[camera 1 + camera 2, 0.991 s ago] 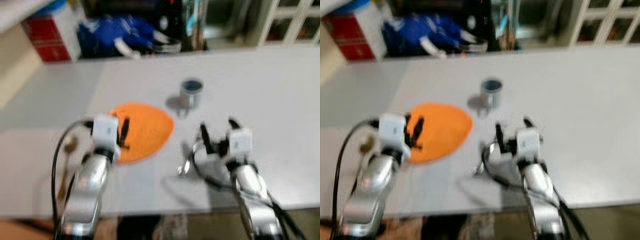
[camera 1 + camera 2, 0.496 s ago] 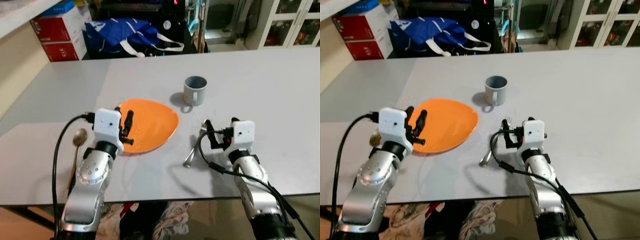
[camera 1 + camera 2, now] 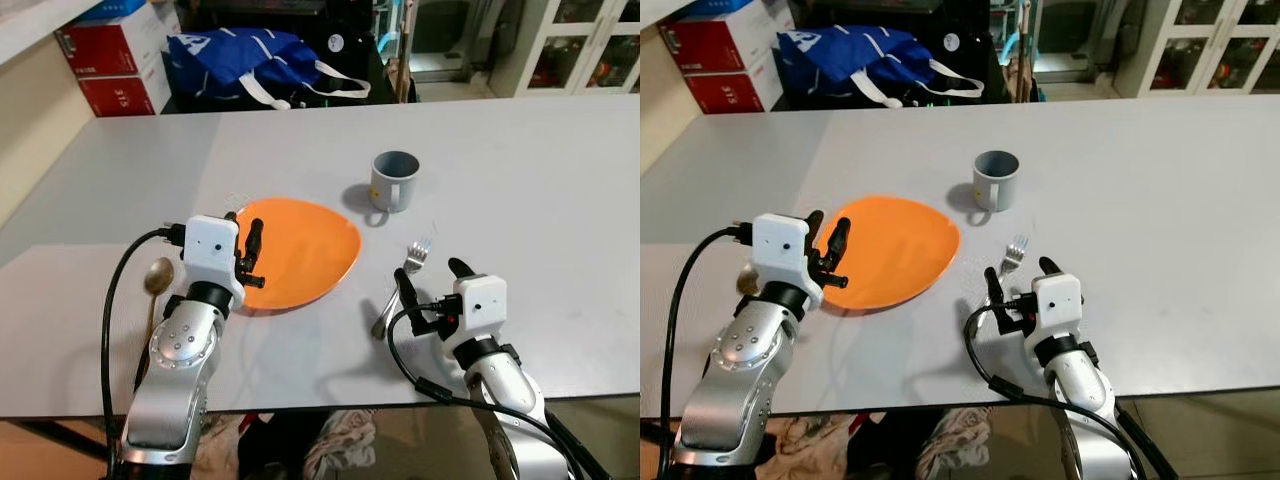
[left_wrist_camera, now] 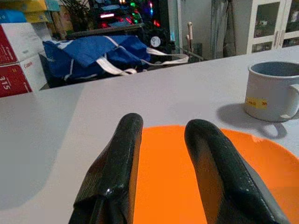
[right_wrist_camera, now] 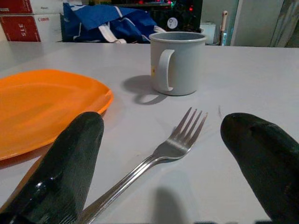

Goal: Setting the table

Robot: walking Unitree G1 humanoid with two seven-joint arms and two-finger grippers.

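Table [image 3: 560, 180] comes first: a broad pale grey top that carries everything the setting needs, with a blue bag [image 3: 250, 60] and red boxes [image 3: 110, 70] behind its far edge. On it the orange plate [image 3: 300, 250] lies flat, close to the robot's side, and seems to be in its final place. Beyond the plate and a little to the right stands the grey mug [image 3: 393, 180], upright, its handle turned towards the robot, near the plate but apart from it. That also looks placed.

Next in size are the arms. The left gripper [image 3: 250, 255] hovers over the plate's left rim with its two black fingers a narrow gap apart and nothing between them (the left wrist view shows the orange surface through that gap). The right gripper [image 3: 1018, 290] sits low at the table's near side, fingers spread wide and holding nothing, the left one over the handle of the fork [image 3: 992, 285].

The fork lies on the table just right of the plate, tines pointing towards the mug, handle running back towards the robot under the right gripper's left finger. Smallest is the spoon [image 3: 155, 290], lying left of the plate beside the left arm, bowl away from the robot.

Judged from this layout, the task is nearly finished: plate, mug, fork and spoon are all down. What may be left is straightening the slightly slanted fork and drawing both arms clear.
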